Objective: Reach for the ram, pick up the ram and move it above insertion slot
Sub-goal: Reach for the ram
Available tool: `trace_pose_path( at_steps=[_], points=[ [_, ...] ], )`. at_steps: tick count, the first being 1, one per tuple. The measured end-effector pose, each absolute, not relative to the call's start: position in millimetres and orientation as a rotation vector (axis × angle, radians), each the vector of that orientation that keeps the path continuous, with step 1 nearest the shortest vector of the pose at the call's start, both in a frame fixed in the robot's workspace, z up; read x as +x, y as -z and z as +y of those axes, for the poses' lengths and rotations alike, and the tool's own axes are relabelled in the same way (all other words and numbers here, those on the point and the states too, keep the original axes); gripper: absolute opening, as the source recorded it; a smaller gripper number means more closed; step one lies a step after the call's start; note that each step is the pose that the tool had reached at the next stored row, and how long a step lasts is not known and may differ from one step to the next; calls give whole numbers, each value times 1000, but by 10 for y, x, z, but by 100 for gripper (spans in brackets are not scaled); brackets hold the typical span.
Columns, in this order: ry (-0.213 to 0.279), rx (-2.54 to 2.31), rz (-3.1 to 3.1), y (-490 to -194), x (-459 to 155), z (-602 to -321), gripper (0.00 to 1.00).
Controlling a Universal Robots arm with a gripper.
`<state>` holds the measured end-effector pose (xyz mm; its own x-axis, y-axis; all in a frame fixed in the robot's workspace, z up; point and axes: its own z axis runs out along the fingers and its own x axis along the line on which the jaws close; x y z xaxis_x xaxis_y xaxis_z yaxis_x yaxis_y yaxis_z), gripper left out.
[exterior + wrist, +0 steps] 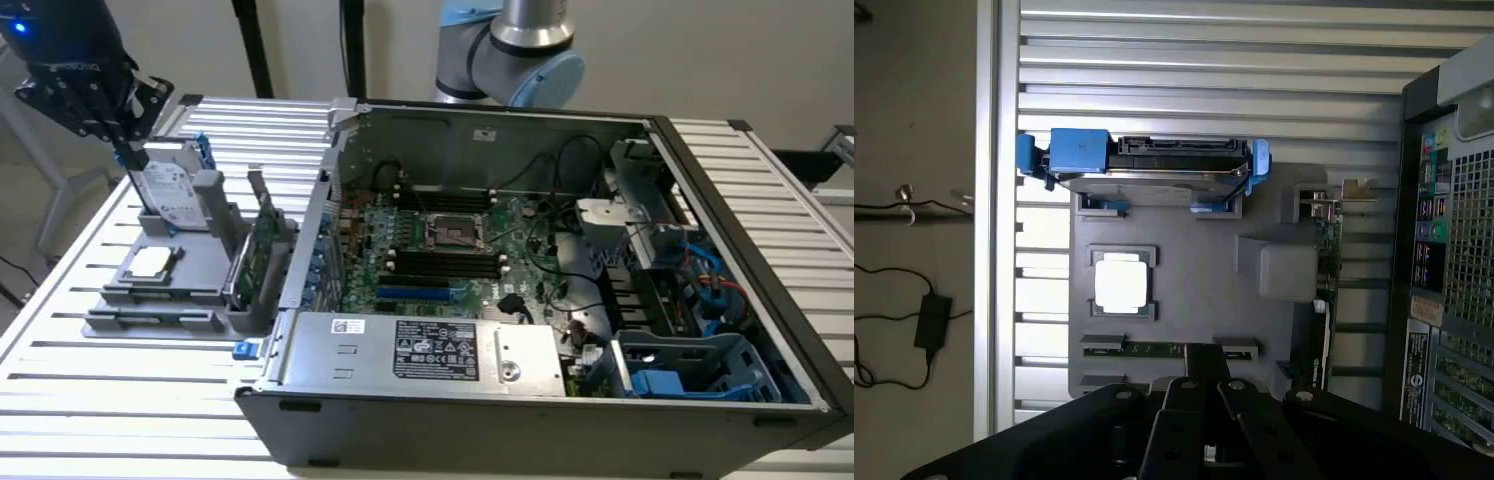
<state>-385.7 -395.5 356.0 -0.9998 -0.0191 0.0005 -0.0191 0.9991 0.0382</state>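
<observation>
One ram [1154, 348], a thin green strip, lies at the gray holder's [198, 275] 6 o'clock in the exterior view; one gripper [134, 158], clenched and empty, hangs at its 12 o'clock.

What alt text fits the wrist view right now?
The claw hangs above a gray holder tray, nearest the ram lying in it. The tray also carries a processor chip, a hard drive with blue clips and an upright expansion card, beside a computer case.

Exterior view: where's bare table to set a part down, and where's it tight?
Bare slats on the table on the camera side of the grey fixture, and a strip along the exterior view's right of the PC case. Tight: between fixture and case, where the expansion card stands; the end effector hangs by the hard drive.
</observation>
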Motion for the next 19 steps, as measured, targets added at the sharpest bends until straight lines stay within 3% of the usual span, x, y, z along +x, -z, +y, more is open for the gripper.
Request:
trace_pose_path(
  at_steps=[7,19],
  points=[
    [60,30,-3140,-3560,-3856,-4021,11],
    [60,31,-3140,-3551,-3863,-4472,11]
  ],
)
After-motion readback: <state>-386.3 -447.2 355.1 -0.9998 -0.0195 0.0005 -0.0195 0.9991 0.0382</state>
